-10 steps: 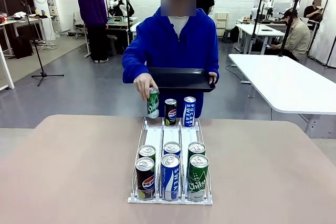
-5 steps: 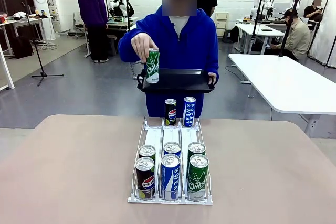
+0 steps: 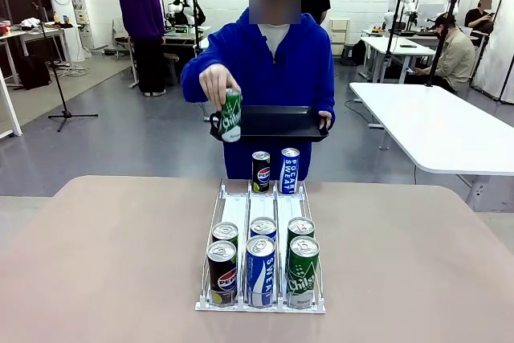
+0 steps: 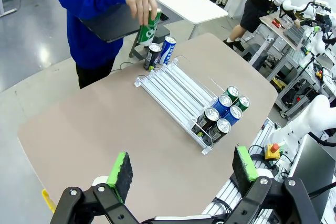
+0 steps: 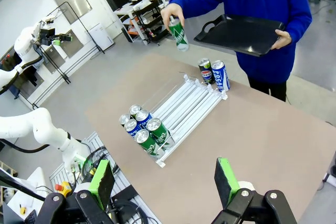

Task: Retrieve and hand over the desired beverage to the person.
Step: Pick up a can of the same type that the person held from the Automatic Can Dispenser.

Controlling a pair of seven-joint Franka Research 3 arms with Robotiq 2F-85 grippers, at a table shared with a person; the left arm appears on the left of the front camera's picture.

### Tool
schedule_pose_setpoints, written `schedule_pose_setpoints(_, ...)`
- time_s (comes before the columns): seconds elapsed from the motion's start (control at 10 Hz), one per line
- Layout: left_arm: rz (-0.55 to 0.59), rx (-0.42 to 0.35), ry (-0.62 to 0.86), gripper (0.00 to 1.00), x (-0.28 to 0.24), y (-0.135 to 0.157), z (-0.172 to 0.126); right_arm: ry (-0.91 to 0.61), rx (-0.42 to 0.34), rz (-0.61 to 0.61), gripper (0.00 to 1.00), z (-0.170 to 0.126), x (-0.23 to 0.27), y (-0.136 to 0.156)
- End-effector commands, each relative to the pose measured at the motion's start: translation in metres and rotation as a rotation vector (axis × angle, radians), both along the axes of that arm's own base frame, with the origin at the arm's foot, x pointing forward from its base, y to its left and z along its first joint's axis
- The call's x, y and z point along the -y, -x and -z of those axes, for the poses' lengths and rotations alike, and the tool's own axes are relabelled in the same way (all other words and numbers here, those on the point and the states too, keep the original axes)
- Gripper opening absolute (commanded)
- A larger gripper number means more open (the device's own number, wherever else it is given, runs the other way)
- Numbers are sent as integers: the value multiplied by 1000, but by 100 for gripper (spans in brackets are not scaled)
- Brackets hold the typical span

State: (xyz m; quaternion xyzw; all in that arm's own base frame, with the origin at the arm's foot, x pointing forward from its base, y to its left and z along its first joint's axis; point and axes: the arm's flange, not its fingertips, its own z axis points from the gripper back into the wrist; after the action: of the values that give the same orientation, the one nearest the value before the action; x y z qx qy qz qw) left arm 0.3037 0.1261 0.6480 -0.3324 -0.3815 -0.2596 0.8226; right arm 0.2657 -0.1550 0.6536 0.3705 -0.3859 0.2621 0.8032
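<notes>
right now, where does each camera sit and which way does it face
Front: fixed between the arms, facing the person across the table.
Left wrist: high, looking down past the open left pincer at the can rack.
Right wrist: likewise, past the open right pincer.
Both wrist views share the can rack and person.

front faces person (image 3: 277, 70); wrists overlook table (image 4: 105, 129)
</notes>
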Motion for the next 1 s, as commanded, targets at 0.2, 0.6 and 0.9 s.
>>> schedule_pose_setpoints(0.2,14,23,8,100,-1,-1,0,-22,23,-12,100,-3,-1,-4)
schedule_pose_setpoints(0.6,14,23,8,100,-1,-1,0,-22,23,-12,100,-3,-1,-4)
schedule_pose_setpoints(0.9,14,23,8,100,-1,-1,0,-22,23,-12,100,-3,-1,-4)
